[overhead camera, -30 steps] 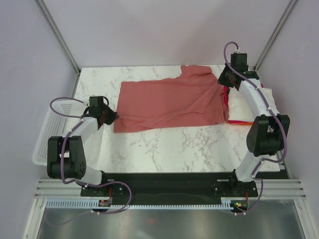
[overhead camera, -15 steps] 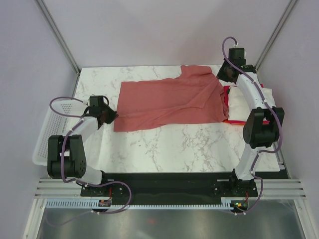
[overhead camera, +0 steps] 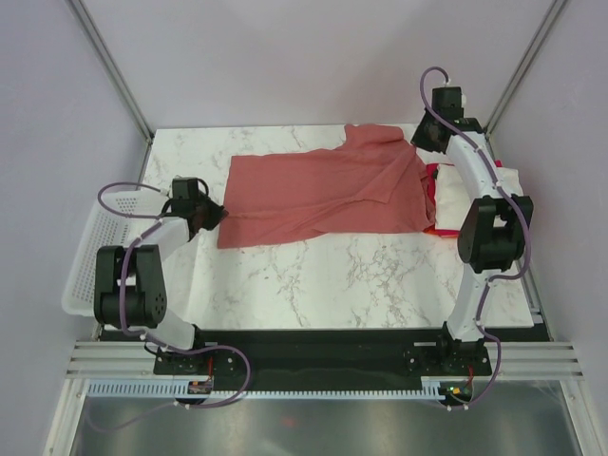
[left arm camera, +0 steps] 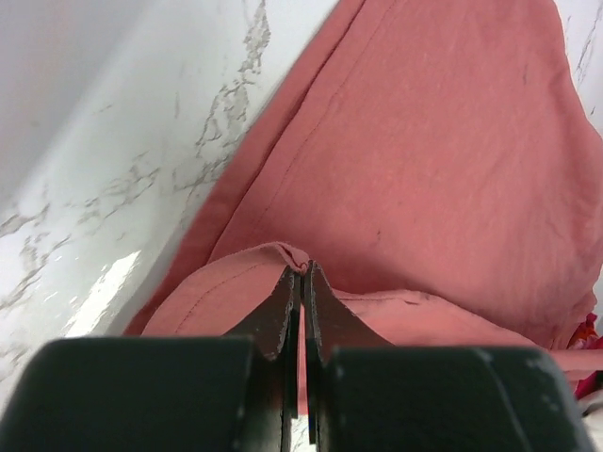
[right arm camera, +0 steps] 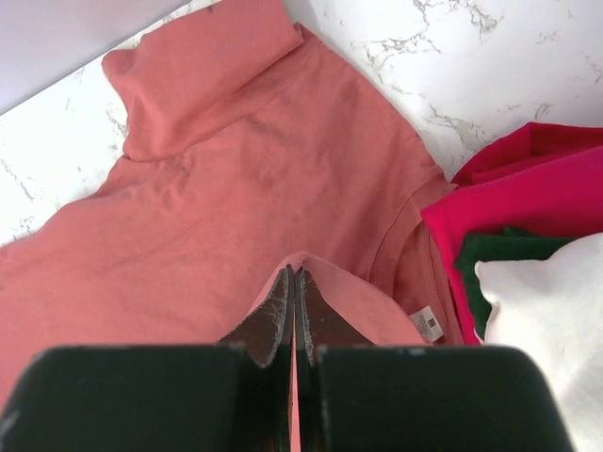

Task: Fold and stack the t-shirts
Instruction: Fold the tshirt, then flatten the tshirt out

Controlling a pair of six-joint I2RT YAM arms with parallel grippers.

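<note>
Both jaws are pinched tight on cloth. The left gripper [left arm camera: 301,287] has a hem fold of the salmon-red shirt [overhead camera: 323,195], and the right gripper [right arm camera: 294,287] has a fold by the collar end. Probably holding opposite ends to fold its near side over toward the back. The shirt lies mid-table, right edge against the magenta shirt [right arm camera: 528,202]. Versus a second ago, the right arm reaches further back and the left has crept inward; the cloth barely shifted.

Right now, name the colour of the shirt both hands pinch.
Plain salmon-red shirt; right wrist view shows it best.
</note>
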